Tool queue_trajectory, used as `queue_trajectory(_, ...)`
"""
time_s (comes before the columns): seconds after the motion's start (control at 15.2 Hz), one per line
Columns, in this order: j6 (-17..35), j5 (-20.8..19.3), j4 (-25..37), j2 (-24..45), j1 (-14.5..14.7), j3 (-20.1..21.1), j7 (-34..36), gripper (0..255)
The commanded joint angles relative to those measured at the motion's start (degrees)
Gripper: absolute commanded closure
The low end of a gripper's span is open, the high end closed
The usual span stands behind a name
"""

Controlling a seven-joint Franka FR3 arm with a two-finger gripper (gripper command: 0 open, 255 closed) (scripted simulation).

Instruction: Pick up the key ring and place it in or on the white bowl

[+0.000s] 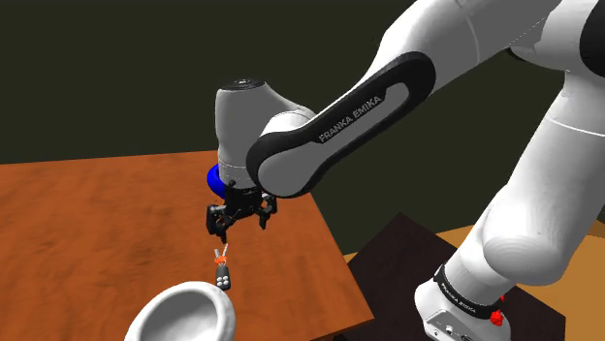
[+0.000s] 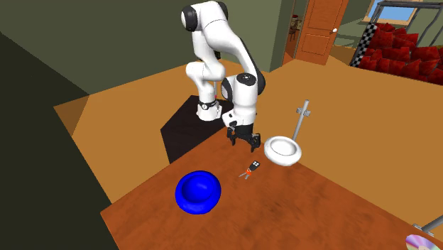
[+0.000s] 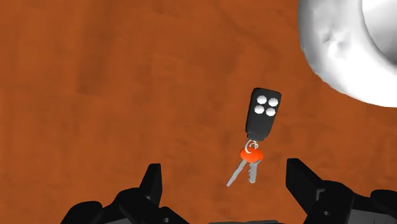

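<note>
Key ring (image 3: 261, 118) on table (image 3: 95, 83), beside white bowl (image 3: 337, 51)

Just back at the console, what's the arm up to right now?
The gripper hangs open above the wooden table, roughly over the key ring, which is a black fob with keys on an orange tag. Nothing is grasped yet. The key ring lies flat on the table, close to the white bowl but outside it. A blue bowl sits farther off on the same table.
</note>
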Motion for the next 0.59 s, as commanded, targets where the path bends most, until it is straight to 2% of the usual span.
queue_trajectory(0.0, 0.86, -3.63, 2.63, 4.84, 1.53, -0.23, 4.78, 0)
queue_trajectory(0.26, 1.56, -9.96, 9.57, 14.96, 6.19, -2.75, 12.51, 0)
queue_trajectory(0.53, 3.34, -11.83, 10.41, 18.0, 7.73, -4.13, 14.18, 0)
